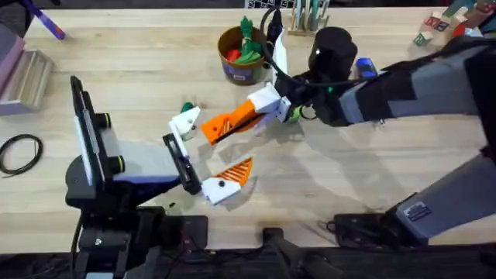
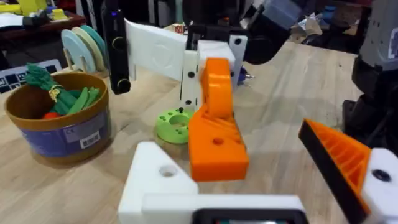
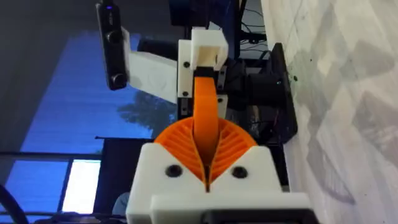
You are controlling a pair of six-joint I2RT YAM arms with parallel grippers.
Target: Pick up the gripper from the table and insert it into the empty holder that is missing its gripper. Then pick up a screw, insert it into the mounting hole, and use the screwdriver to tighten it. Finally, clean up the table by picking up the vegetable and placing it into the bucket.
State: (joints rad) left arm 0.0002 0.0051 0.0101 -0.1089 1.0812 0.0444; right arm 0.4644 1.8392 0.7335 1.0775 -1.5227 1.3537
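Note:
My right gripper [image 1: 254,111] [image 3: 206,163] is shut on the gripper [image 1: 226,124] [image 2: 214,127] [image 3: 206,115], an orange wedge held level above the table. The wedge's far end is just short of the holder [image 1: 186,122] [image 2: 155,180] [image 3: 204,53], the plain white block on my left gripper [image 1: 208,151]. That gripper is open, and its other side carries an orange ribbed finger [image 1: 235,173] [image 2: 339,155]. The bucket [image 1: 239,68] [image 2: 62,134] stands behind with the green and red vegetable [image 1: 248,48] [image 2: 59,96] inside it. A blue shape [image 1: 364,68] peeks out behind the right arm; I cannot tell whether it is the screwdriver. The screw stands in the green disc.
A green round disc [image 1: 187,108] [image 2: 174,124] with holes lies below my right gripper. A black cable loop [image 1: 19,151] rests at the left edge, and a rack [image 1: 23,74] stands at the far left. Small coloured blocks [image 1: 434,27] sit at the back right.

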